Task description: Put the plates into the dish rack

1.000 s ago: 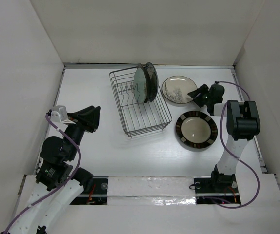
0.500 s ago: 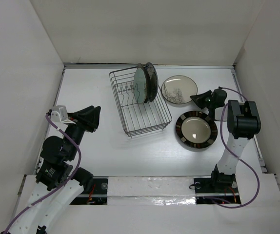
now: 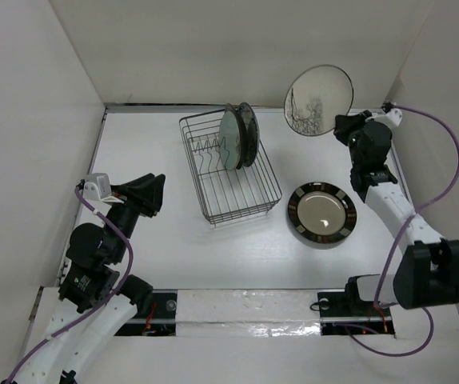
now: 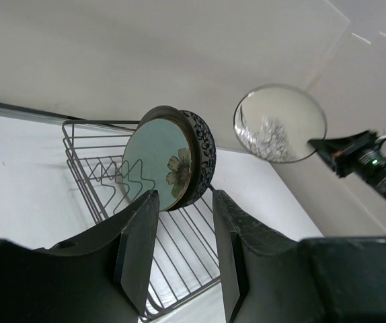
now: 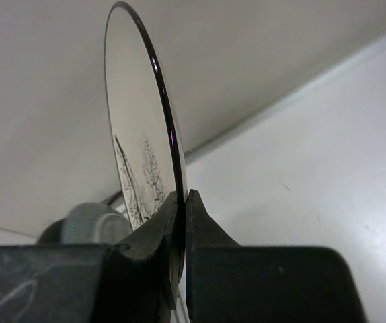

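Note:
My right gripper (image 3: 343, 126) (image 5: 182, 202) is shut on the rim of the cream plate with a branch motif (image 3: 317, 100) (image 5: 139, 155) (image 4: 279, 122), which hangs upright in the air above the table's back right. The black wire dish rack (image 3: 237, 192) (image 4: 179, 249) holds two plates upright at its far end: a pale green one (image 3: 229, 141) (image 4: 159, 160) and a black-white patterned one (image 3: 248, 132) (image 4: 202, 145) behind it. A dark-rimmed plate with a cream centre (image 3: 321, 214) lies flat right of the rack. My left gripper (image 3: 151, 194) (image 4: 183, 229) is open and empty, left of the rack.
White walls close in the table on the left, back and right. The rack's tines (image 3: 205, 148) stand in its far half, left of the plates. A purple cable (image 3: 445, 172) loops off the right arm.
The right gripper closed on the branch-motif plate's rim and lifted it off the table, tipping it upright high at the back right. The left arm has stayed still.

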`<move>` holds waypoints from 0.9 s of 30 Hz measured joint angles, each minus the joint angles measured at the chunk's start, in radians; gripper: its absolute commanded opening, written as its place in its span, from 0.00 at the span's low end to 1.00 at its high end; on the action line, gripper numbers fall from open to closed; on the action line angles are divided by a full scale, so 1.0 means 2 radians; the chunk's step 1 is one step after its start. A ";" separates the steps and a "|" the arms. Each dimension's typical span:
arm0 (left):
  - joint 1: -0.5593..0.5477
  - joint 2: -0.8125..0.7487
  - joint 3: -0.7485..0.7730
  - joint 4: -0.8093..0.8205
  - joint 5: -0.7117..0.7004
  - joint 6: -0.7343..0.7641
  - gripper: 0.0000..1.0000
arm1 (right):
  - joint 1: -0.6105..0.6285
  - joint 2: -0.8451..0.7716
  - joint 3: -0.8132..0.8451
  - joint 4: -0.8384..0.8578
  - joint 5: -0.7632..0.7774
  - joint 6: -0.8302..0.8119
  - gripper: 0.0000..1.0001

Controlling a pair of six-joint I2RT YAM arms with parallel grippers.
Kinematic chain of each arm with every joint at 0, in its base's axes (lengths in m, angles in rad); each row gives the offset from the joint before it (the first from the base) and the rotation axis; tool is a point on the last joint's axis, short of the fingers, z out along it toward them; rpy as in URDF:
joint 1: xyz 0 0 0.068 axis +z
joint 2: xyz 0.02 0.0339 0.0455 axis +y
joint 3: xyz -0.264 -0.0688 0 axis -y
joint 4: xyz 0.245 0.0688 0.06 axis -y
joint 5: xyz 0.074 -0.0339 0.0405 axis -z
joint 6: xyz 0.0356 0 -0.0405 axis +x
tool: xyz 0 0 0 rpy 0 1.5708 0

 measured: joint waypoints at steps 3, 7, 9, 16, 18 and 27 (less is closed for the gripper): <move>0.000 0.000 0.000 0.000 0.000 0.000 0.35 | 0.068 -0.041 0.047 -0.024 0.050 -0.055 0.00; 0.000 0.000 0.000 0.000 0.001 0.000 0.35 | 0.162 -0.041 0.134 -0.054 0.096 -0.124 0.00; 0.000 -0.001 0.000 0.000 0.002 0.000 0.35 | 0.199 -0.027 0.177 -0.076 0.107 -0.146 0.00; 0.000 -0.009 0.000 0.000 0.003 0.000 0.35 | 0.284 0.088 0.329 -0.153 0.155 -0.194 0.00; 0.000 -0.011 0.000 0.000 0.003 0.000 0.35 | 0.300 0.129 0.364 -0.180 0.175 -0.202 0.00; 0.000 -0.018 0.000 0.000 0.007 0.000 0.35 | 0.356 0.254 0.434 -0.284 0.282 -0.229 0.00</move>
